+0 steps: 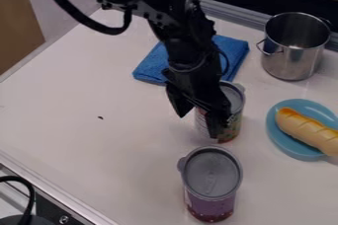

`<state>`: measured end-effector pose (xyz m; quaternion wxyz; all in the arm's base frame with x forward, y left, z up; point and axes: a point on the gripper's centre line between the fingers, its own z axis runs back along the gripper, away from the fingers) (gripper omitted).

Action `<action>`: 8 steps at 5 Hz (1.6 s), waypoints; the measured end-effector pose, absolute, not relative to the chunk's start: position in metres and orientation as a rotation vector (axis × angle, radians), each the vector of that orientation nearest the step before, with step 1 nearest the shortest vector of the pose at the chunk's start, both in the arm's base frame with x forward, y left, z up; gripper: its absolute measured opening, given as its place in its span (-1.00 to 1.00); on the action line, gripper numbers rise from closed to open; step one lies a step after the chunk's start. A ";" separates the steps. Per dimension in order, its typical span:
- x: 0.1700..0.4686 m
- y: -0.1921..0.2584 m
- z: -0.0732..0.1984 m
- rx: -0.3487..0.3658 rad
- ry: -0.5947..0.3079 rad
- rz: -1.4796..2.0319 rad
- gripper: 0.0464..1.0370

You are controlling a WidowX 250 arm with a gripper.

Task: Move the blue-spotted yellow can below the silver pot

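At six o'clock from your hand [198, 126] stands a purple can [211, 182]. Your hand is spread open at the patterned can [230, 131], likely the target; grasping seems next, then carrying toward two o'clock, below the pot [292, 56].

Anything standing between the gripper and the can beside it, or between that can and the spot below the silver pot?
Nothing visible stands between gripper and can, or between can and the spot just below the pot, though the plate borders it.
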<state>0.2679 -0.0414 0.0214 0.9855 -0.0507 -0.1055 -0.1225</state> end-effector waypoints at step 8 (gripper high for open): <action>0.270 0.052 0.062 -0.064 -0.332 0.244 0.92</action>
